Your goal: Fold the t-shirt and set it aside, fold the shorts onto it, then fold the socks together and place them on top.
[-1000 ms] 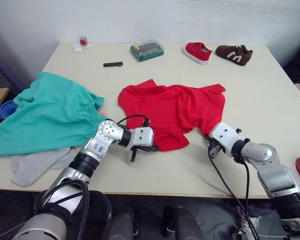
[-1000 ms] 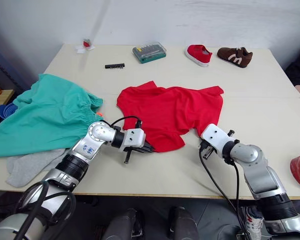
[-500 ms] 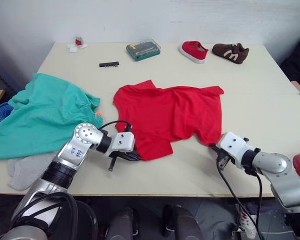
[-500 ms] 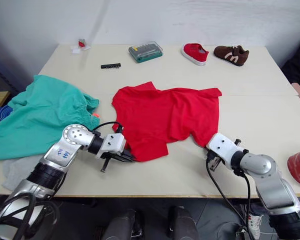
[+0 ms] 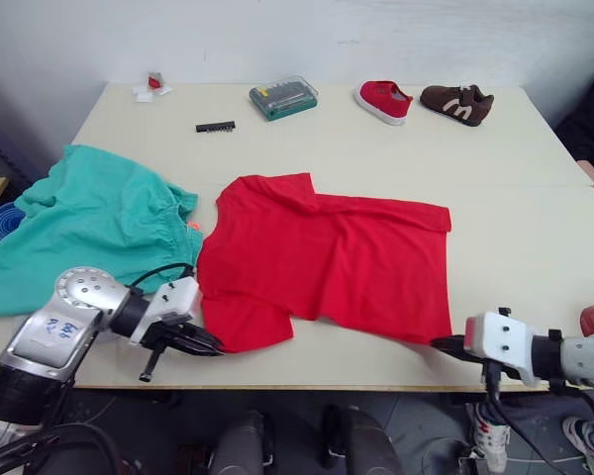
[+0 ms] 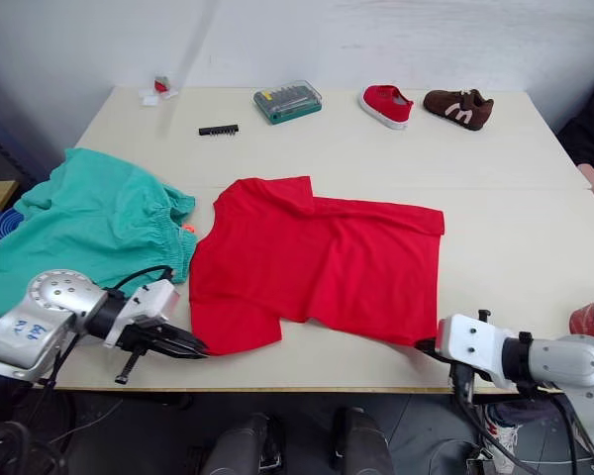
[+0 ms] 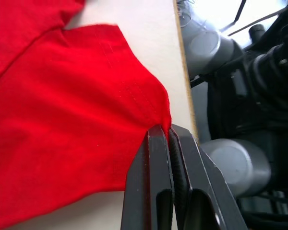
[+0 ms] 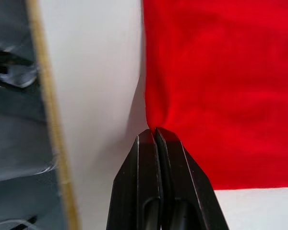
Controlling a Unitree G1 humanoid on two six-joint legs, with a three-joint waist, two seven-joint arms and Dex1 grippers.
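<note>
While the t-shirt (image 5: 322, 259) lay spread in the middle of the table (image 5: 515, 148), both arms had hold of its near edge: the left gripper (image 7: 169, 136) was pinched shut on a corner of red cloth near the table's near-left edge, and the right gripper (image 8: 154, 133) was likewise closed tight on the near-right corner. By the look of it, the shirt was being pulled flat and square, the first step of the fold, with no fold yet made. A sensible next move would be to lift both corners together and carry them toward the far edge, keeping the cloth taut between them so it doubles cleanly. Left of the shirt lay the shorts (image 5: 84, 233), teal and bunched, their edge just beside its sleeve; the socks could not be made out.
</note>
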